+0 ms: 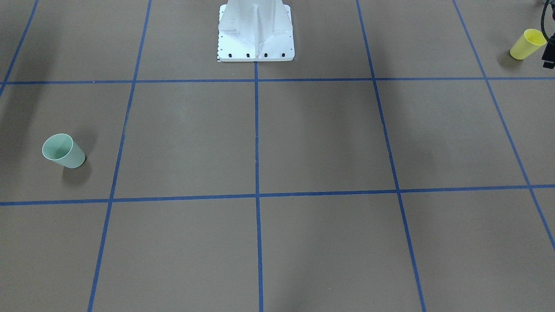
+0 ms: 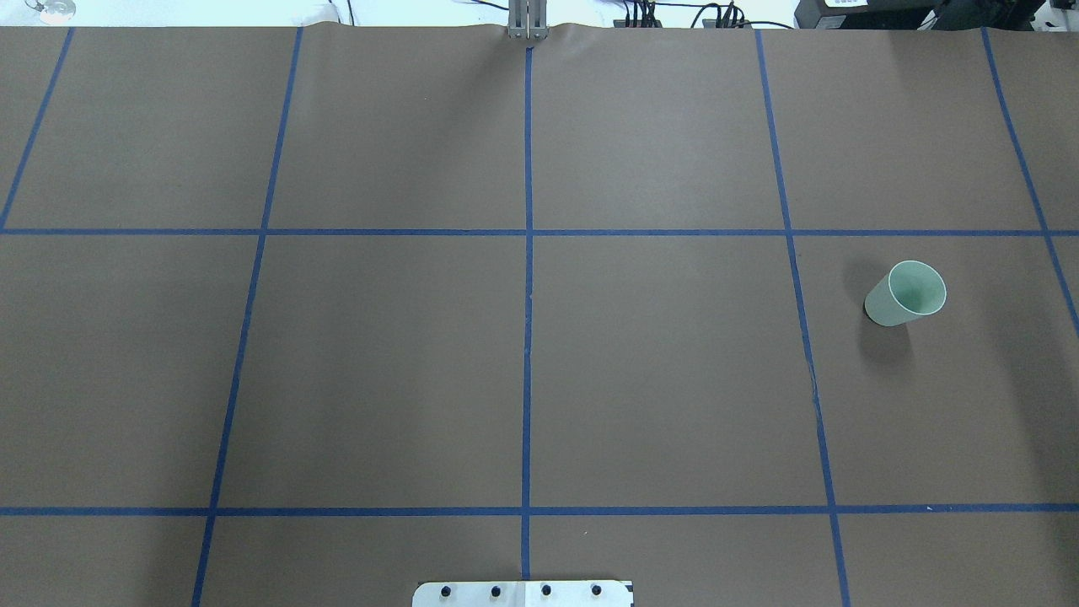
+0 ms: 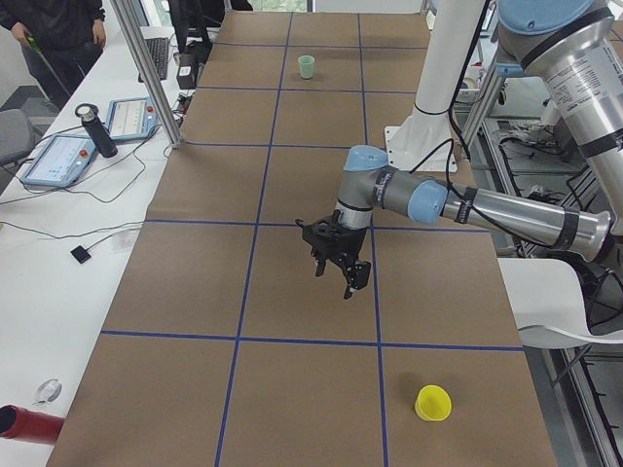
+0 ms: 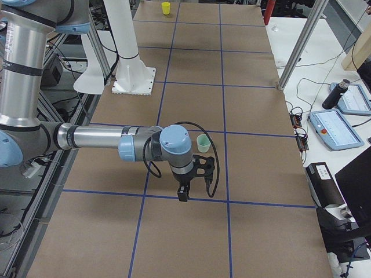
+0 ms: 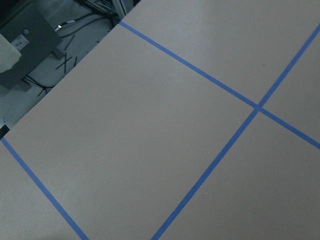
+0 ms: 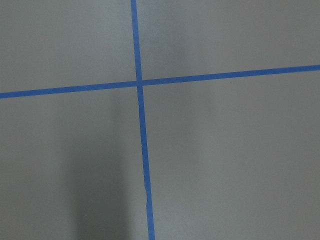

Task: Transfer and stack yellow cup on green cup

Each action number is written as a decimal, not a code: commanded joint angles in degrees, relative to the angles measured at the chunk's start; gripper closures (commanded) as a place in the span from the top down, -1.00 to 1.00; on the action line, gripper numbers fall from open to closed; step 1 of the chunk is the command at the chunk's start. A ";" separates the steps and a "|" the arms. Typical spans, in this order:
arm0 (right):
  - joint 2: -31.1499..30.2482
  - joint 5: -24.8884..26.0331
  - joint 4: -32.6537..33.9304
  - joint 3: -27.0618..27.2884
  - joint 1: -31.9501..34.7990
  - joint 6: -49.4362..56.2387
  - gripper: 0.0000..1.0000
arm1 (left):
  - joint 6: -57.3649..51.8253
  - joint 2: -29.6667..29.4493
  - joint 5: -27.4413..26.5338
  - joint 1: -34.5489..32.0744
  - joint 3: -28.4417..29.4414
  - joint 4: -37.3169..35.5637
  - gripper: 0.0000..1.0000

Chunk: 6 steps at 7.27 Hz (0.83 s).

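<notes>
The yellow cup [image 1: 527, 44] stands upright near the table's end on my left side; it also shows in the exterior left view [image 3: 433, 402] and far off in the exterior right view [image 4: 166, 7]. The green cup [image 2: 906, 293] stands upright on my right side, also in the front view [image 1: 63, 151]. My left gripper [image 3: 336, 275] hovers above the table, apart from the yellow cup. My right gripper [image 4: 184, 194] hovers above the table, apart from the green cup [image 4: 203, 142]. Both show only in side views, and both are open. The right wrist view shows only paper and tape.
The brown paper table carries a grid of blue tape lines [image 2: 528, 253]. The white robot pedestal [image 1: 256, 34] stands at the robot's edge. A side bench with tablets [image 3: 58, 161], a bottle [image 3: 97, 131] and a metal post [image 3: 146, 68] lies across the table.
</notes>
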<state>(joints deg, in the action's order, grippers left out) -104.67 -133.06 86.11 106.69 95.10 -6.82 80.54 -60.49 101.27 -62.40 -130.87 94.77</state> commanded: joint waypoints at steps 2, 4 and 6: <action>-0.27 0.08 -0.07 0.01 0.00 0.06 0.99 | 24.82 0.37 -8.85 17.23 -0.18 -14.46 1.00; -0.71 -0.19 -0.07 0.01 0.00 -0.03 0.99 | 38.41 0.19 -10.92 25.79 0.00 -26.16 1.00; -1.06 -0.19 -0.16 -0.08 0.00 -0.03 0.99 | 48.53 -2.16 -10.83 31.88 2.88 -35.93 1.00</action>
<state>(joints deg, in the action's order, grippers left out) -105.57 -133.23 85.99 106.68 95.10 -6.84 122.84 -61.11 90.59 -33.86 -129.80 64.69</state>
